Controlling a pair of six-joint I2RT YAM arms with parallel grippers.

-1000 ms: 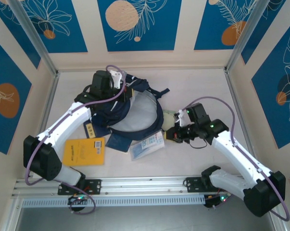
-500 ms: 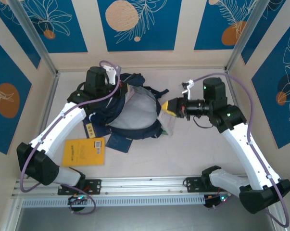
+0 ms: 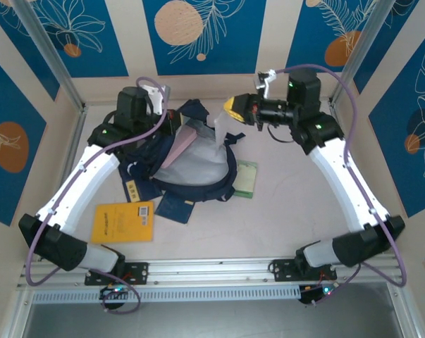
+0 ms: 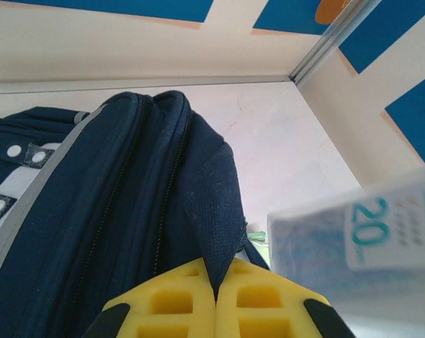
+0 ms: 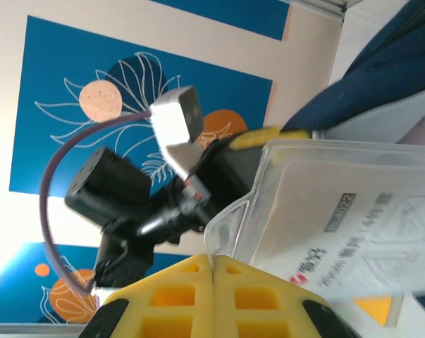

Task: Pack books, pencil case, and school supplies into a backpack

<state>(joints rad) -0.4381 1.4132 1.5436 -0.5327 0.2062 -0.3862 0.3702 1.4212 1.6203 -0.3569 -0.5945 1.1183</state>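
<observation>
A navy backpack (image 3: 191, 169) lies open in the middle of the table (image 3: 297, 211), with its pale lining turned upward. Much of its far left part is hidden beneath the left arm. In the left wrist view, the yellow jaws of the left gripper (image 4: 216, 274) are pressed together on a fold of the backpack's navy fabric, and the gripper's body is cut off at the bottom edge.

The right gripper (image 5: 212, 266) is raised over the far side of the backpack. Its jaws are closed on the corner of a clear packet (image 5: 339, 211), which hangs toward the opening. The packet is cut off at the right edge of the right wrist view. It is blurred in the left wrist view, where a teal "20" can be read. Its grey print and small dark tag are slanted and can be read only in part.

A navy book (image 3: 173, 206) is partly tucked under the near edge of the backpack. Only a strip with a yellow label is visible of a second navy book (image 3: 132, 189). An orange-yellow book (image 3: 124, 222) lies flat at the near left, and its white label cannot be read. A green pad (image 3: 246, 178) lies just beside the backpack on the right.
</observation>
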